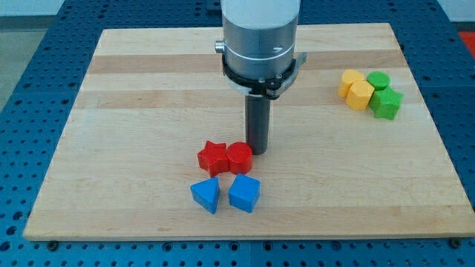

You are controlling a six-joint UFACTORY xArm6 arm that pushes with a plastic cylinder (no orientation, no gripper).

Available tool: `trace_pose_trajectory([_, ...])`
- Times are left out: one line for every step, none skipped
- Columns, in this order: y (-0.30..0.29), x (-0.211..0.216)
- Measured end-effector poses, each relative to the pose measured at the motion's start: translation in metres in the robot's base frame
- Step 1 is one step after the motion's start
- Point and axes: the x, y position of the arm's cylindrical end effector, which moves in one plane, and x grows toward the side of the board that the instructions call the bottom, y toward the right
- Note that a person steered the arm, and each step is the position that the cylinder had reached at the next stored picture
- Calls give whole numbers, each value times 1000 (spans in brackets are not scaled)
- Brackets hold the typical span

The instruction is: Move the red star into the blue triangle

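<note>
- My tip (pixel 258 150) sits on the wooden board (pixel 133 111), a little below centre, at the upper right of the red cylinder (pixel 240 158), touching or just beside it; I can't tell which.
- No fingers on this rig, so nothing to open or close: just the dark rod, holding nothing.
- The red star (pixel 212 157) lies left of the tip with the red cylinder between them; star and cylinder look to be touching, side by side.
- The blue triangle (pixel 205 195) is just below the star, slightly left, apart from it by a narrow strip of board. A blue cube-like block (pixel 244 193) sits just right of the triangle, under the cylinder.
- Key relation: the star needs to go down toward the bottom edge, but my tip is on its right, not above it. Judgement: pushing from here would shove the cylinder into the star and drive it left, missing the triangle.
- Judgement: I'd want the tip above the star, then push straight down.
- Room: open board above and left of the star, so repositioning looks easy. The triangle is near the bottom edge, so an overpush has little margin.
- The yellow blocks (pixel 356 87) and green blocks (pixel 384 96), clustered near the right edge toward the top corner, are well apart and no factor.
</note>
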Motion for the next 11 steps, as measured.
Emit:
trace_pose_trajectory([0,9])
trace_pose_trajectory([0,14])
trace_pose_trajectory([0,-5])
trace_pose_trajectory([-6,-22])
trace_pose_trajectory([-36,-22])
trace_pose_trajectory([-52,-20])
trace_pose_trajectory([-52,-7])
trace_pose_trajectory([-52,5])
trace_pose_trajectory([-52,14])
trace_pose_trajectory([-52,5])
trace_pose_trajectory([-52,-11])
